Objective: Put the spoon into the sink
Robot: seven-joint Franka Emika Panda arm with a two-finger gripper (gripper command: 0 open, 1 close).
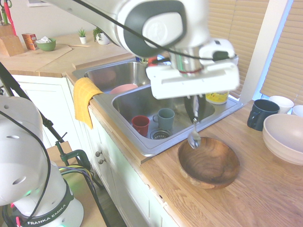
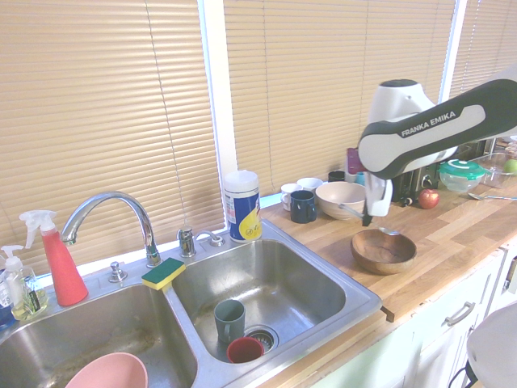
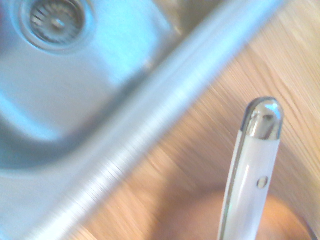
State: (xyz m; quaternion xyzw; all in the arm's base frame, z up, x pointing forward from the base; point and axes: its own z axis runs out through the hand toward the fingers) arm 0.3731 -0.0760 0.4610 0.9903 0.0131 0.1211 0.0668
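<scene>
Steel spoon (image 1: 194, 137) pinched by its handle in closed gripper (image 1: 193, 109), held roughly level, clear of everything. Directly beneath: wooden bowl (image 1: 209, 162) on butcher-block counter (image 1: 265, 189). Just beside and below: sink (image 1: 142, 142), its near basin holding red cup (image 1: 140, 125) and green mug (image 1: 165, 118) by the drain. Farther off: navy mug (image 1: 262, 114), stacked white bowls (image 1: 285, 137).

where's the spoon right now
In the first exterior view the spoon is held in the gripper, just above the wooden bowl, beside the sink.
</scene>
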